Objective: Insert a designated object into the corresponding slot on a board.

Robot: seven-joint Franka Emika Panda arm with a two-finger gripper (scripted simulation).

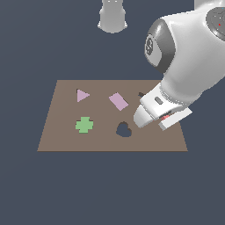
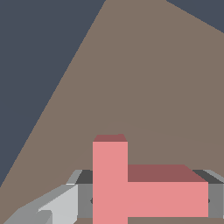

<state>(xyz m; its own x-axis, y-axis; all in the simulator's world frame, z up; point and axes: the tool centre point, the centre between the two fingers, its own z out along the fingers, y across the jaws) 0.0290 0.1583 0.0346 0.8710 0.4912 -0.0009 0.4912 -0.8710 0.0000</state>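
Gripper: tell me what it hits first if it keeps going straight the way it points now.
The gripper, shut on the red T block, points down at the board. Going straight, the block would probably meet bare brown board surface first; no cut-out shows ahead in the wrist view, though depth is unclear.

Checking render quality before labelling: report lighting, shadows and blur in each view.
Exterior view: flat, even light, no cast shadows on the board, edges slightly soft, arm hides most of the T block. Wrist view: sharp, T block shaded darker on one face, cropped by the frame.
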